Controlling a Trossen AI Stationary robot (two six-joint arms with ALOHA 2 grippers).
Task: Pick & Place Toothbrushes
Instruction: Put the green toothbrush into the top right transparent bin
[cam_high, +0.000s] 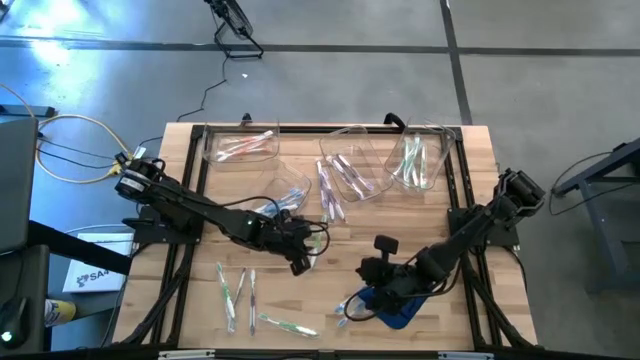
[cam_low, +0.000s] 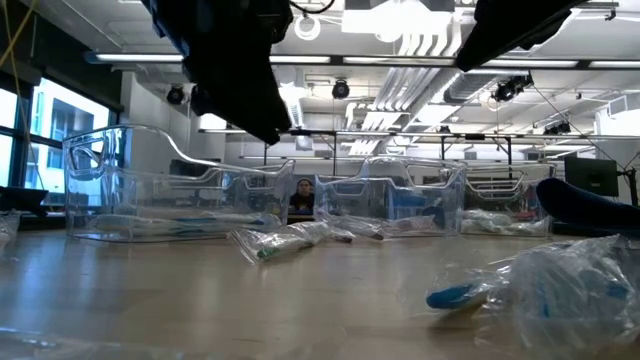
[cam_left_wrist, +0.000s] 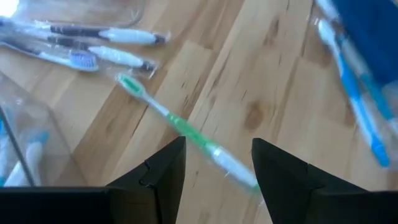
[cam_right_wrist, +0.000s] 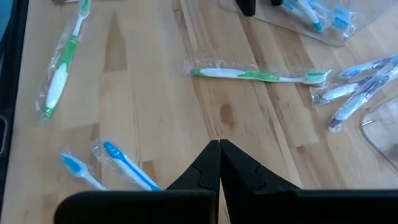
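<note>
green toothbrush (cam_left_wrist: 186, 134) between left fingers (cam_left_wrist: 163, 171), only in wrist view

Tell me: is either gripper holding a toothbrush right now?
No. The left gripper is open above a green toothbrush lying on the table; the right gripper is shut on nothing.

L claw (cam_left_wrist: 217, 163) spread, R claw (cam_right_wrist: 219, 163) closed – low
</note>
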